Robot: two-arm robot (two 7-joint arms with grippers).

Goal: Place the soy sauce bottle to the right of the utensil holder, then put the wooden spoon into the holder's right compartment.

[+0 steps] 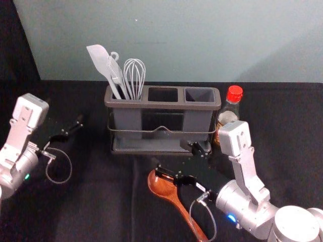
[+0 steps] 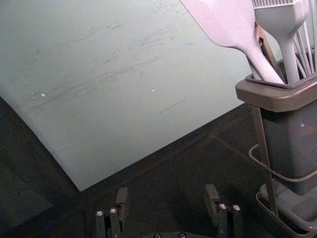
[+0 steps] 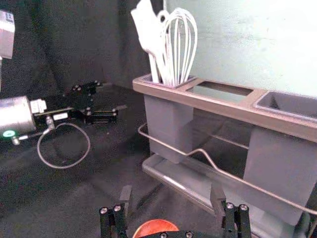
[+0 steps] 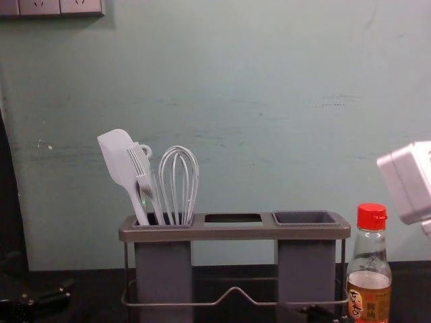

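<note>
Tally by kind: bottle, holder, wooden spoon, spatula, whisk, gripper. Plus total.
Soy sauce bottle: 1
Utensil holder: 1
Wooden spoon: 1
Spatula: 1
Whisk: 1
Grippers: 2 (left gripper, off the holder's left side, open; right gripper, by the spoon's bowl, open)
Total: 7

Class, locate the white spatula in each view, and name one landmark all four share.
Head view: white spatula, upper left, left of the whisk.
Left wrist view: near end of the utensil holder.
Right wrist view: beside the whisk.
Chest view: left of centre.
Shared landmark: the utensil holder.
</note>
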